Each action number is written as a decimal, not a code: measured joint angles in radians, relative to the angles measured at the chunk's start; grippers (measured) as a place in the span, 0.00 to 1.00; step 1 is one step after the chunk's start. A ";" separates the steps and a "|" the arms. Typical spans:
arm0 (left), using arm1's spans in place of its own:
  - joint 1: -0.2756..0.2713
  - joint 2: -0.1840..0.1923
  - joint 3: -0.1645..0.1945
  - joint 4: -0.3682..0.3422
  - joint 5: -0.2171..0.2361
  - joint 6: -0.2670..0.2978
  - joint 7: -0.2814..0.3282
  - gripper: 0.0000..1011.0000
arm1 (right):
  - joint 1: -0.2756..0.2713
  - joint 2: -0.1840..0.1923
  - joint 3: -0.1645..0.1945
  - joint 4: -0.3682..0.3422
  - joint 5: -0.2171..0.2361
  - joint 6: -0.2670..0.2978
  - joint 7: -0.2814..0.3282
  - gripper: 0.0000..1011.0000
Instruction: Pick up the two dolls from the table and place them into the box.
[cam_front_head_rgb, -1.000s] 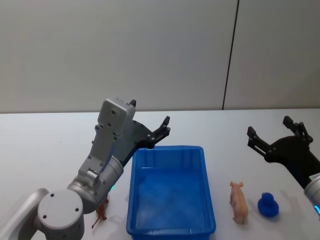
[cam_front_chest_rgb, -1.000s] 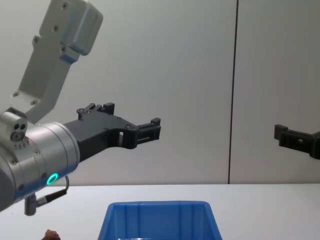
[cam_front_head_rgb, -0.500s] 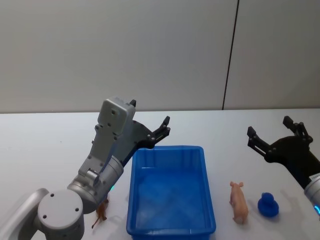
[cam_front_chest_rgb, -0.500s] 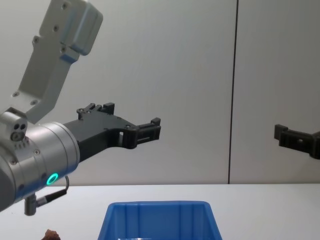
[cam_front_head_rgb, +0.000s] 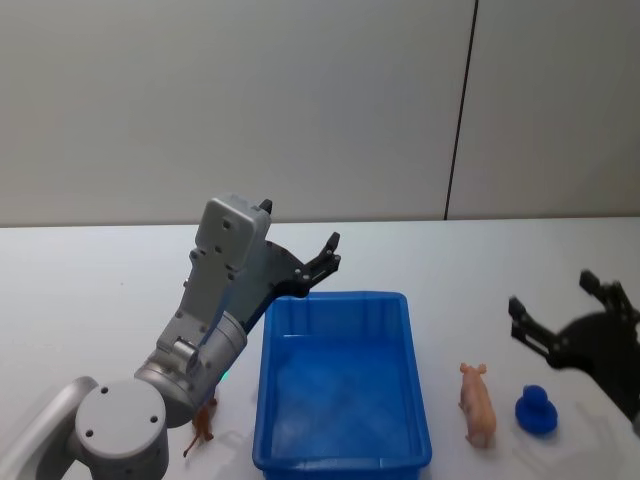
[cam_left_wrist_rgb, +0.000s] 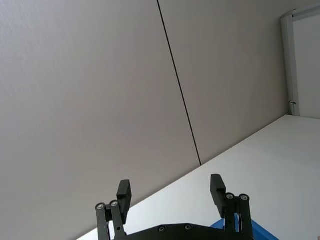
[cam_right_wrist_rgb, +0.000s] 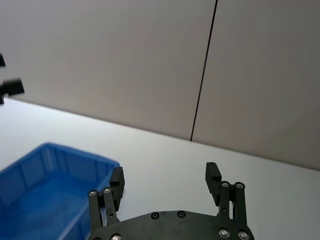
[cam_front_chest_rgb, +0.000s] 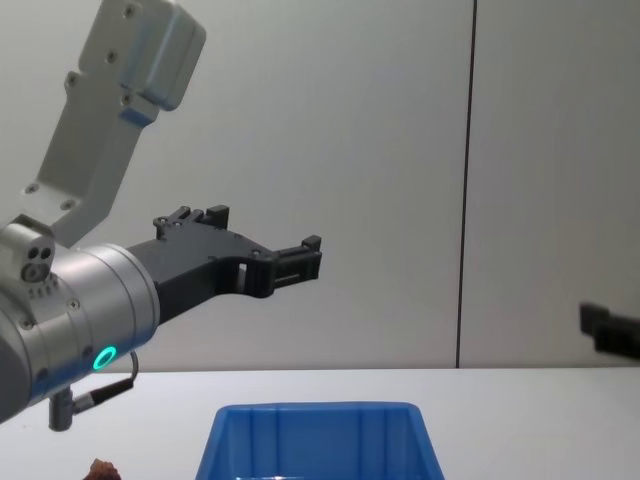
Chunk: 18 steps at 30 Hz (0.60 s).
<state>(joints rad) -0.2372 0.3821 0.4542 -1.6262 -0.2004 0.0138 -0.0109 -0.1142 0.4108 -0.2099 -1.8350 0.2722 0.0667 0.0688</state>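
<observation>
- Right gripper: black, its fingers spread wide and holding nothing. It hangs over the right side of the table, beyond the blue toy.
- Blue toy: small, rounded, duck-like and deep blue. It sits on the table just right of the pig, not touching it.
- Pig: pink and smooth. It lies lengthwise on the table beside the box's right wall, apart from it.
- Left gripper: black, also spread wide and empty. It is held in the air over the box's far left corner, on a grey arm with a lit green ring.
- Box: bright blue plastic, rectangular, with ribbed walls and a rounded rim. All three toys lie outside it.
- Brown toy: reddish-brown with thin legs. It is on the table at the box's near left, partly hidden by the left arm.
- Table: white, smooth, flat.
</observation>
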 joint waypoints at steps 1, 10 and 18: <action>0.000 0.000 0.000 0.000 0.000 0.000 0.000 0.99 | 0.000 0.000 0.000 0.000 0.000 0.000 0.000 0.99; 0.000 0.000 0.000 0.000 0.000 0.000 0.000 0.99 | -0.121 0.087 0.023 -0.053 0.004 0.051 -0.013 0.99; 0.000 0.000 0.000 0.000 0.000 0.000 0.000 0.99 | -0.166 0.122 0.030 -0.038 -0.016 0.091 -0.015 0.99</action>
<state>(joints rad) -0.2371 0.3821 0.4542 -1.6262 -0.2005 0.0138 -0.0109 -0.2802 0.5326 -0.1804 -1.8726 0.2564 0.1573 0.0542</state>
